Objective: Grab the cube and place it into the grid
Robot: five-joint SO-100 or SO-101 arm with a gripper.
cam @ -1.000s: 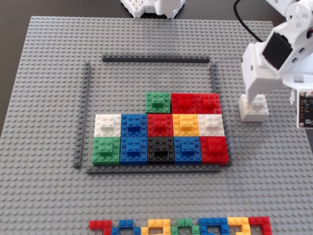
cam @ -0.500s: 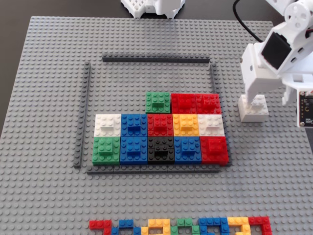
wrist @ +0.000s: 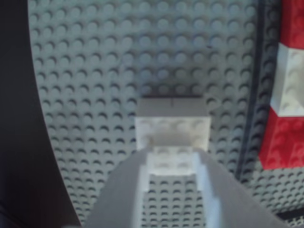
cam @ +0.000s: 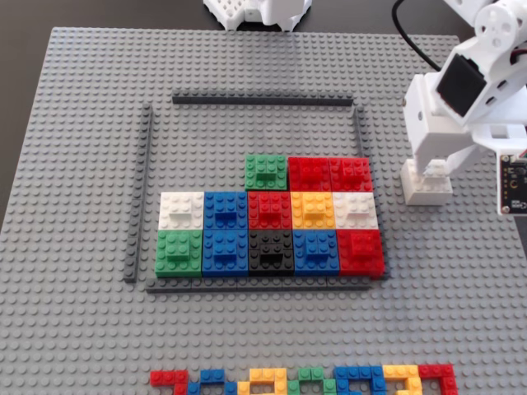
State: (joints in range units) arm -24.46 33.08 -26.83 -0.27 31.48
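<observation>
A white cube (cam: pixel 427 186) sits on the grey baseplate (cam: pixel 82 164), just right of the grid in the fixed view. The grid is a dark grey bar frame (cam: pixel 263 100) holding several coloured cubes in its lower rows; its upper left part is bare. My gripper (cam: pixel 429 167) reaches down onto the white cube. In the wrist view the white cube (wrist: pixel 172 124) stands on the studs, and my gripper (wrist: pixel 172 154) has its fingers against the sides of the cube's raised top. The red and white cubes (wrist: pixel 287 90) of the grid show at the right edge.
A row of loose coloured bricks (cam: pixel 305 380) lies along the front edge of the baseplate. A white part (cam: pixel 259 12) and a black cable (cam: pixel 412 41) are at the back. The dark table (wrist: pixel 19 118) lies beyond the plate's edge.
</observation>
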